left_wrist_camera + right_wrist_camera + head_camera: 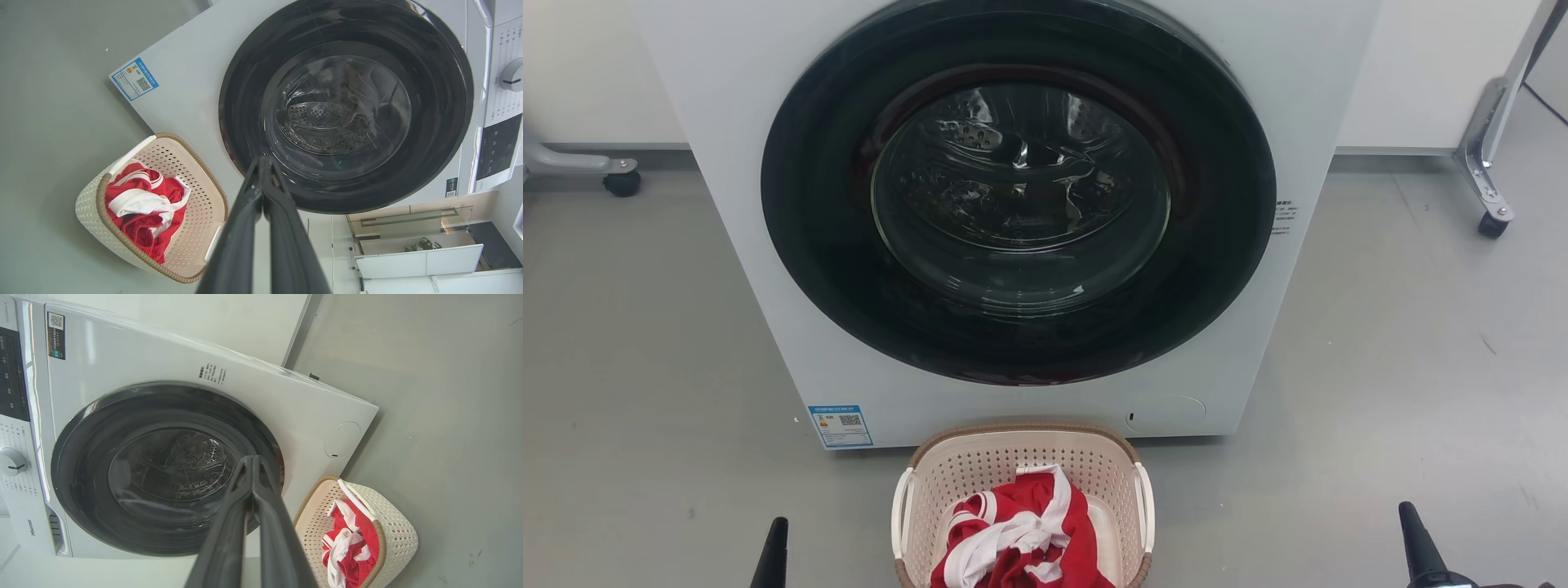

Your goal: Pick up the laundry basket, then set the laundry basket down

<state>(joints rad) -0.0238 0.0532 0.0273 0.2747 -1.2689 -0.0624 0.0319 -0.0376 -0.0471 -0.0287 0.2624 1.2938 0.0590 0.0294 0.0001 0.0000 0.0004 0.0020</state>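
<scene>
Laundry basket (980, 469) (88, 208) (398, 531): cream plastic with holes, rounded, brown woven rim; we see it on the grey floor (645, 367), just in front of the big white washing machine (727, 122).
Clothes (1021, 531): red and white, heaped inside the basket.
Left gripper (778, 524) (261, 160): left of the basket, not touching it; fingers pressed together, holding nothing.
Right gripper (1406, 510) (252, 458): well off to the basket's right; fingers together too, holding nothing.
</scene>
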